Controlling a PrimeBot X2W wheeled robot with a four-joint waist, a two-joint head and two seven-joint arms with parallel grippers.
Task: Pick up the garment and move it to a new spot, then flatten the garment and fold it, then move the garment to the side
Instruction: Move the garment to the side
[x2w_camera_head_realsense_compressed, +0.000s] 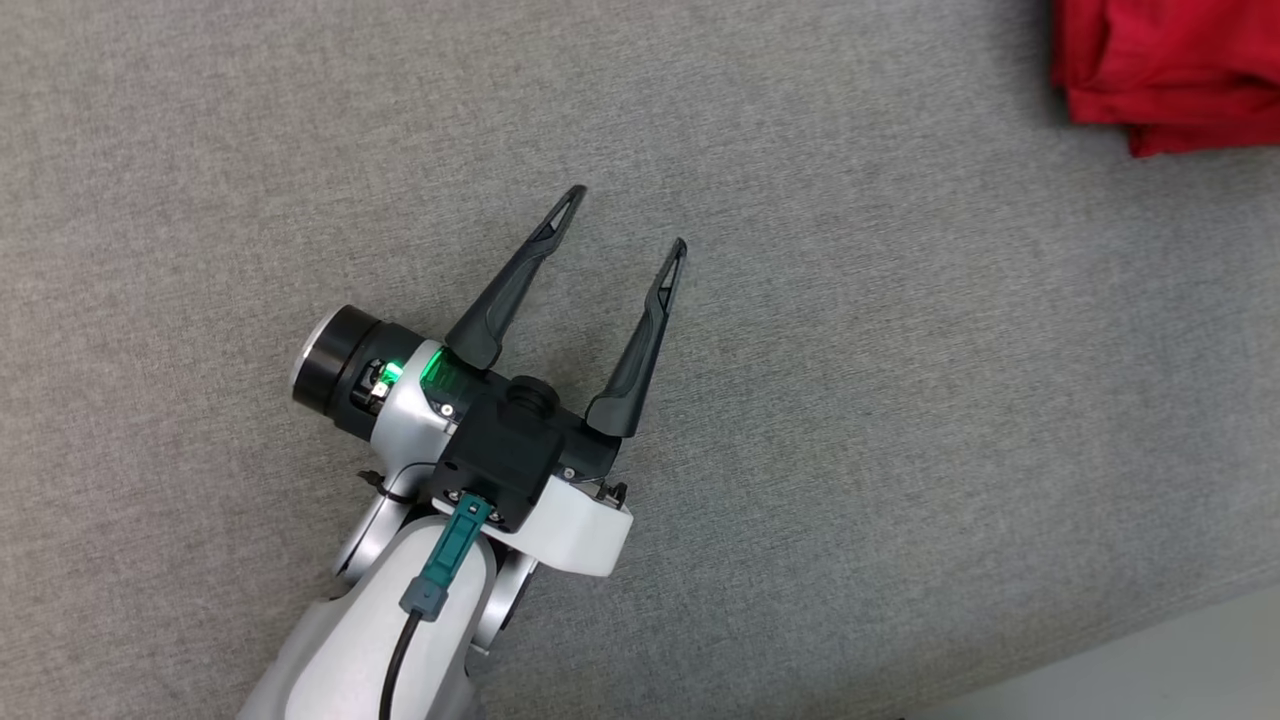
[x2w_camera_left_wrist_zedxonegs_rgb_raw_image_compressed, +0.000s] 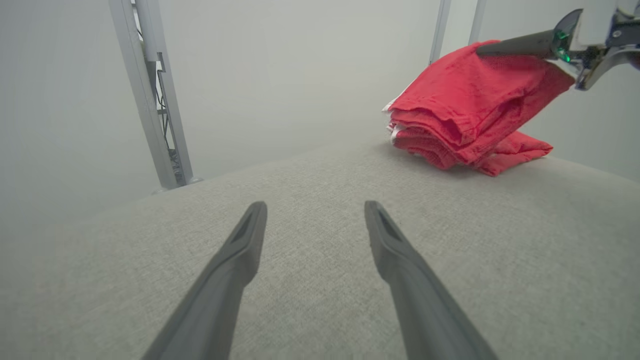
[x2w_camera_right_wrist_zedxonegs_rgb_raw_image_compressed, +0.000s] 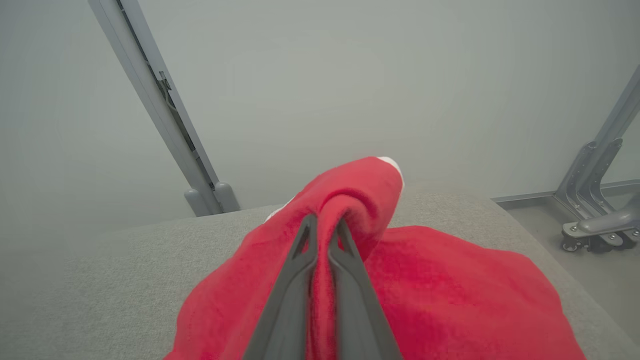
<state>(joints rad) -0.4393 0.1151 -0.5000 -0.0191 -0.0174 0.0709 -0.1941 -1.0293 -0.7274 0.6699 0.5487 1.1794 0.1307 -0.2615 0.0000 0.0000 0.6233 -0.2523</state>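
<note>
The red garment is sitting in a folded, bunched pile on the grey fabric surface, up in the far right corner of my head view, cut off by the edge there. Its lower layers are resting on the cloth while the top layer is rising into a ridge, and that ridge is where my right pincer is biting: the two dark fingers are pressing almost together with a fold of red fabric squeezed between them (a thin pinch, not a big handful). A little white is peeking out at the far edge of the lifted fold and along the side of the pile; I cannot tell what it is.

My left pincer is hanging well apart from the garment, low over bare grey cloth, its fingers spreading wide and gripping nothing, tips pointing up and to the right in the head view, toward the red pile. A green light is glowing on its wrist.

Beyond the surface, slim grey metal posts are standing against a pale wall, a wheeled frame foot is showing off to the right, and a strip of light floor is running past the near right edge.
</note>
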